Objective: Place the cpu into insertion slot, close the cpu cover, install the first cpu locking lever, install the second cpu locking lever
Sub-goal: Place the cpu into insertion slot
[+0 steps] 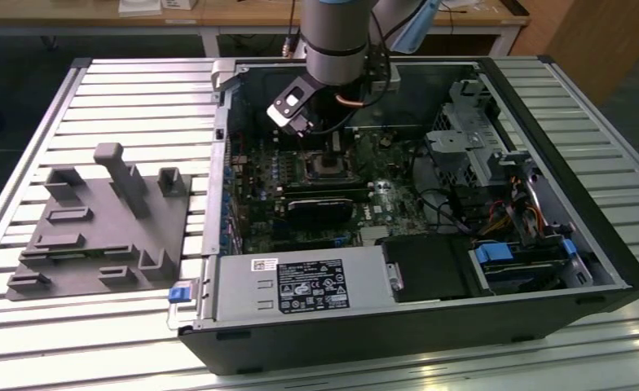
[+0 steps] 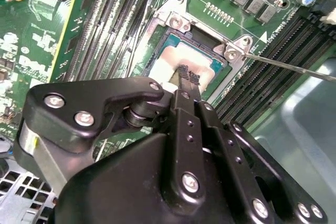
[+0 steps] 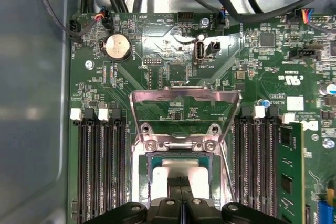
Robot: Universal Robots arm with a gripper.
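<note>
- Two black fingers of the hand [image 2: 187,80] are pressed together with nothing visible between them. Their tips point down at the middle of the socket.
- Right under those tips lies the cpu [image 2: 176,59], a small flat square chip with a pale dull metal top. It sits inside the insertion slot [image 2: 173,22], the square socket with a silvery rim on the green board.
- I judge the first step to be at its end or just done: the chip is in place, and the other three steps are not yet done.
- Beyond the socket, the cpu cover [image 3: 184,97], a thin silvery square frame with a window, stands swung open on its hinge, well clear of the chip.
- A thin steel lever rod [image 2: 286,66] juts out unlatched beside the socket, across the long black memory slots [image 3: 100,166].
- Closing the frame would need the hand lifted off the socket, since it stands in the frame's swing path.
- Farther out, the black computer case [image 1: 407,326] lies open on the slatted metal bench [image 1: 134,81].
- The hand hides the chip's near half and that side of the socket. I cannot tell whether the pads touch the metal top, whether the chip lies fully flat, or which lever the rod is.
</note>
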